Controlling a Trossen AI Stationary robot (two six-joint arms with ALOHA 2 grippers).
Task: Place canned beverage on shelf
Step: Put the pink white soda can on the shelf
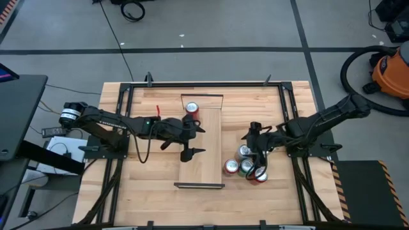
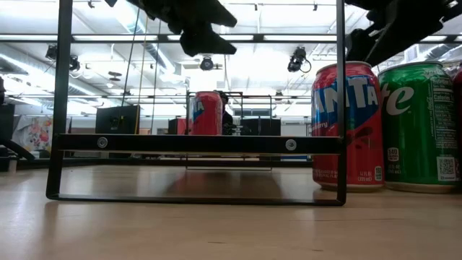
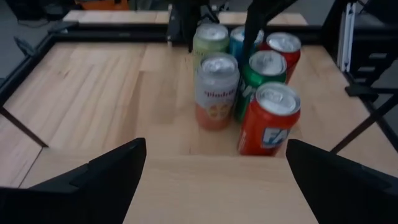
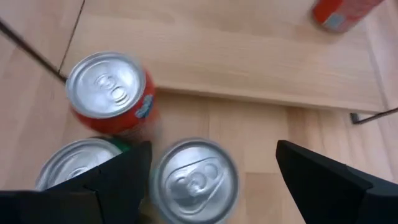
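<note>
Shelf [image 1: 200, 150]: long light-wood plank lying lengthwise down the middle of the slatted tabletop [image 1: 147, 185], a thin black frame at each short end.

Red can [image 1: 192, 109]: upright on the far end of the shelf, just inside the far frame. In the low view it shows beyond the near frame, toward the plank's left edge.

Can cluster [image 1: 246, 165]: several cans upright on the tabletop just beside the shelf's right edge, toward its near end. The left wrist view shows six: an orange-and-white one, two green, one blue, two red. In the low view a red Fanta can [image 2: 346, 126] and a green can [image 2: 420, 124] stand side by side, touching or nearly so.

Left gripper [image 1: 191, 137]: above the middle of the shelf, jaws spread wide, holding nothing; well short of the red can.

Right gripper [image 1: 255, 144]: hovering directly over the can cluster, jaws spread wide and empty. Its wrist view looks down on three can tops, one silver top [image 4: 194, 180] lying between the jaws
</note>
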